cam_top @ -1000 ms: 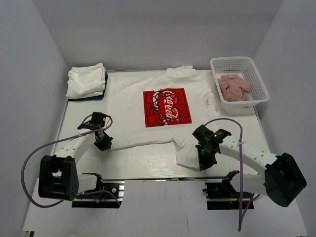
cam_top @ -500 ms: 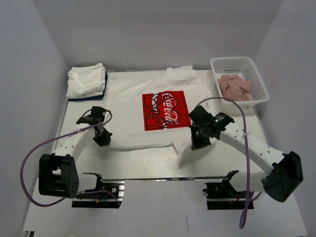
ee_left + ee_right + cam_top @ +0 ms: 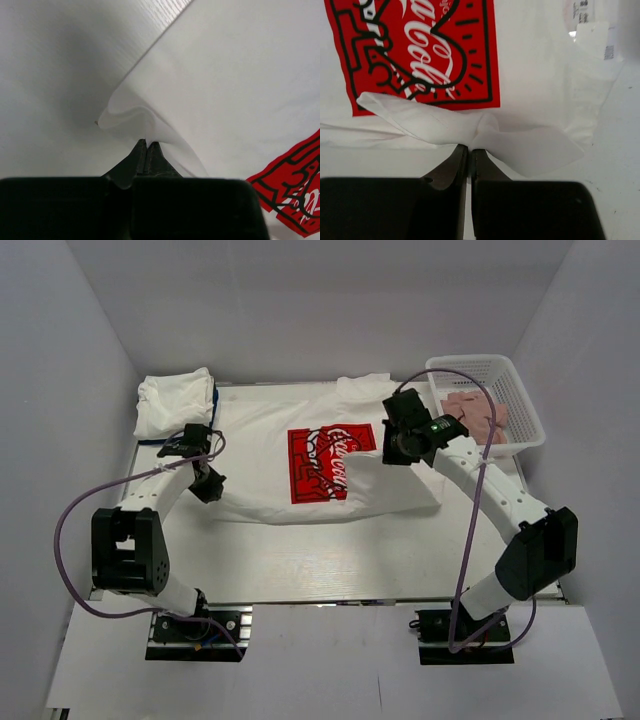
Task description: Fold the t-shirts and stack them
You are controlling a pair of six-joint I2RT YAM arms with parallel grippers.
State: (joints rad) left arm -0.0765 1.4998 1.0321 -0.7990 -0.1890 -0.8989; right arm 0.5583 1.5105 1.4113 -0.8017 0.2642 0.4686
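Left gripper [image 3: 207, 485] pinching printed t-shirt [image 3: 265, 455] hem, cloth spreading to its 3 o'clock; right gripper [image 3: 392, 452] pinching raised hem, shirt at its 9 o'clock.

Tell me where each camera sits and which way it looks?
Top external: fixed above and behind, looking down at the white table; the left arm and right arm show, bases nearest.
Left wrist: rides the left arm, looking along the shut left gripper pinching the large white cotton t-shirt with the red square print.
Right wrist: rides the right arm, looking down past the shut right gripper pinching that shirt's fold.
Shared: both wrist views show that shirt's red print.
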